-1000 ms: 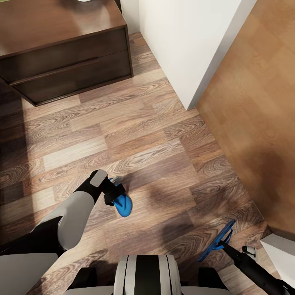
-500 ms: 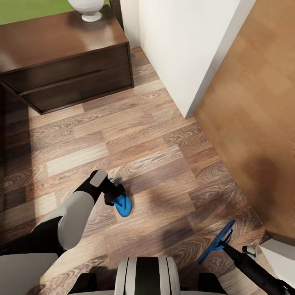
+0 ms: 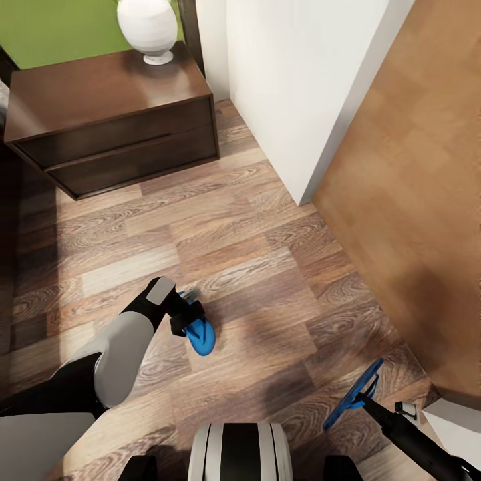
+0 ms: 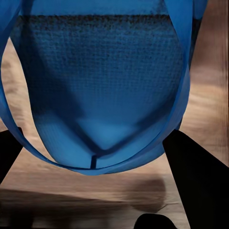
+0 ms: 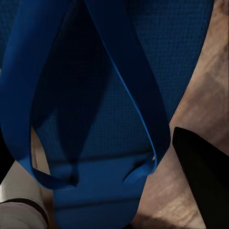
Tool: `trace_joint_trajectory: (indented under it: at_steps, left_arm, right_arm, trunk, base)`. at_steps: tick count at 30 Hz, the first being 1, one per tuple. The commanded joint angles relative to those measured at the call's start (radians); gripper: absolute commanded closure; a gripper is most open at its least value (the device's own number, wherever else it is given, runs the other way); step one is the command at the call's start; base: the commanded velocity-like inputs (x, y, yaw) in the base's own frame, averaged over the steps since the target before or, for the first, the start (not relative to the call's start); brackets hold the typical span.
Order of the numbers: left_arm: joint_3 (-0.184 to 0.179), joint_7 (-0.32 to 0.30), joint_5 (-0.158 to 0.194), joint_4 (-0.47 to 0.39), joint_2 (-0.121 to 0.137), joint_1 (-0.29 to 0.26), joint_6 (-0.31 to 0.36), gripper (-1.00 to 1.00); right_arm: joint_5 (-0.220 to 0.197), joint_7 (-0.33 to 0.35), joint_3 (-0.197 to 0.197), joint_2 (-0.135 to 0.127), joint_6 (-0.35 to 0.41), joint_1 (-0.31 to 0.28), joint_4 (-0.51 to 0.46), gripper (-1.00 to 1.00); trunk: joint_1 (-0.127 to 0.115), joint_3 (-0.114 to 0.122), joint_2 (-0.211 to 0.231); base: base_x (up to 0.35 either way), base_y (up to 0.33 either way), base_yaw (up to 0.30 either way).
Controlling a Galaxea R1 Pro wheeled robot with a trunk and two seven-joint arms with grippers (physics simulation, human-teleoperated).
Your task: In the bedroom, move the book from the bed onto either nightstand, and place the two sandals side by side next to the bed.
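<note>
Each of my grippers carries one bright blue sandal above the wood-plank floor. My left gripper [image 3: 186,316] is shut on a sandal [image 3: 200,333] that hangs flat below it; up close, in the left wrist view, that sandal [image 4: 102,90] sits between the dark fingers [image 4: 198,183]. At the lower right my right gripper [image 3: 361,399] is shut on the other sandal [image 3: 354,393], held on edge; the right wrist view shows its straps and sole [image 5: 109,95]. A dark-brown nightstand [image 3: 113,120] with two drawers stands at the far left. The book and the bed are out of view.
A white lamp [image 3: 148,28] stands on the nightstand's top, in front of a window with green outside. A white wall corner [image 3: 300,100] juts in at the middle right, with a light-brown wooden door [image 3: 414,194] beside it. Open plank floor [image 3: 220,240] lies between me and the nightstand.
The whole view has shifted: the nightstand has slid down in the picture and the lamp and window have come into sight. Both grippers hold their sandals as before.
</note>
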Motion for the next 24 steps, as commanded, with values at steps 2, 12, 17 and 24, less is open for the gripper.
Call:
trace_joint_trajectory:
  at_steps: [2,12,17,24]
  left_arm:
    - [0.003,0.010,0.008,-0.002,0.000,0.000,0.003,1.00]
    - [0.003,0.012,0.009,-0.002,0.000,0.000,0.007,1.00]
    - [0.003,0.013,0.008,-0.002,-0.001,0.000,0.009,1.00]
    - [0.003,0.017,0.008,-0.003,-0.001,0.000,0.008,1.00]
  right_arm:
    - [-0.004,0.002,0.000,0.000,0.013,0.000,0.000,1.00]
    - [-0.004,0.002,0.000,0.000,0.015,0.000,0.001,1.00]
    - [-0.003,0.002,0.000,0.000,0.015,0.000,0.001,1.00]
    - [0.000,0.002,-0.001,0.000,0.015,0.000,0.001,1.00]
  trunk:
    - [-0.001,0.007,0.000]
    - [-0.005,0.046,0.003]
    - [-0.008,0.065,0.004]
    - [-0.011,0.092,0.005]
  base:
    - [0.000,0.000,0.000]
    - [0.000,0.000,0.000]
    - [0.000,0.000,0.000]
    - [0.000,0.000,0.000]
